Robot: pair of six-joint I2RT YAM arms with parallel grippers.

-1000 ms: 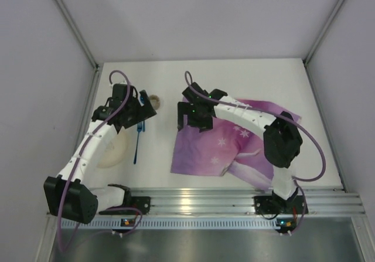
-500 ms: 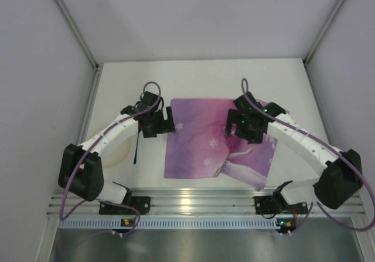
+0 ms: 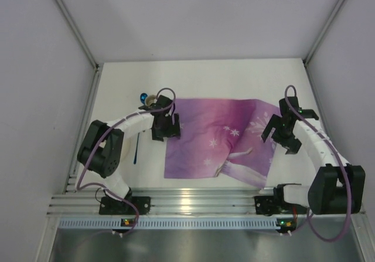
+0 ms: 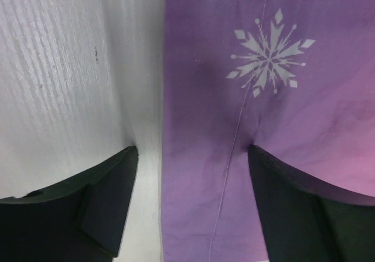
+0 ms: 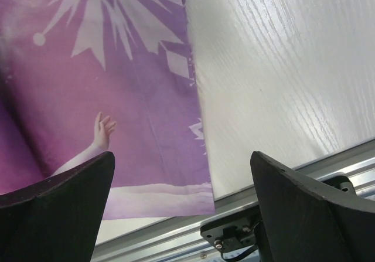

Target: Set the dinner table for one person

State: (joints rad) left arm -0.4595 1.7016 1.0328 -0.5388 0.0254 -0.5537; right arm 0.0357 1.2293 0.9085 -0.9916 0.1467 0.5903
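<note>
The dinner table (image 3: 234,77) is a white tabletop. A purple princess placemat (image 3: 211,136) lies spread on it near the front. My left gripper (image 3: 166,127) is open and low over the placemat's left edge. In the left wrist view the left gripper (image 4: 193,206) straddles that edge, with placemat (image 4: 263,98) on the right and bare table (image 4: 70,68) on the left. My right gripper (image 3: 281,134) is open over the placemat's right edge. In the right wrist view the right gripper (image 5: 184,200) straddles that edge, with placemat (image 5: 105,98) and table (image 5: 281,68) on either side. Neither gripper holds anything.
A blue-handled utensil (image 3: 136,147) lies left of the placemat. A small cup (image 3: 151,101) with a blue item (image 3: 142,97) stands behind the left gripper. The aluminium rail (image 3: 199,200) runs along the near edge and shows in the right wrist view (image 5: 176,238). Grey walls enclose three sides.
The right gripper has swung outward to the placemat's right edge. The placemat still lies partly folded. The left gripper has shifted slightly right, uncovering the cup.
</note>
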